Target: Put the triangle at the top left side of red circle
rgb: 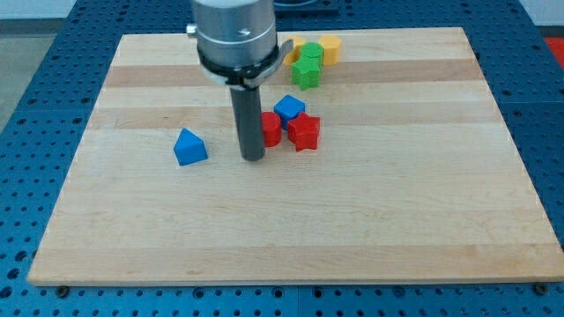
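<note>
A blue triangle block (pixel 189 147) lies left of the board's middle. My tip (pixel 254 158) rests on the board to its right, apart from it. The rod hides part of the red circle block (pixel 271 129), which sits just right of the tip. A blue cube (pixel 288 108) touches the red circle at its upper right, and a red star block (pixel 304 132) lies just right of the circle, apart from it.
A green star block (pixel 307 73), a second green block (pixel 310 55), a yellow block (pixel 293 49) and a yellow hexagon block (pixel 330 48) cluster near the view's top. The wooden board (pixel 423 202) rests on a blue perforated table.
</note>
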Robot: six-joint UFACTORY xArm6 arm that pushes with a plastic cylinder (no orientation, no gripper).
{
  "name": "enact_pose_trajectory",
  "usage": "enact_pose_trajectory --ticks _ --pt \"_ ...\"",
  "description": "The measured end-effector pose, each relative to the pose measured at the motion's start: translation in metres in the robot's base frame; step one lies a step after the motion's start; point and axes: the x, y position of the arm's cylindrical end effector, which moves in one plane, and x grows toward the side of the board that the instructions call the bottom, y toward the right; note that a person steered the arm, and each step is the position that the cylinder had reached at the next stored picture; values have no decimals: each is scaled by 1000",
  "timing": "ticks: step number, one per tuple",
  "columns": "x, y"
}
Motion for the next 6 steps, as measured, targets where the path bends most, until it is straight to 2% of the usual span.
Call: enact_pose_trajectory --ticks 1,3,4,6 --pt "30 -39" --pt "24 -129" --pt "3 -128" --pt "-7 -69"
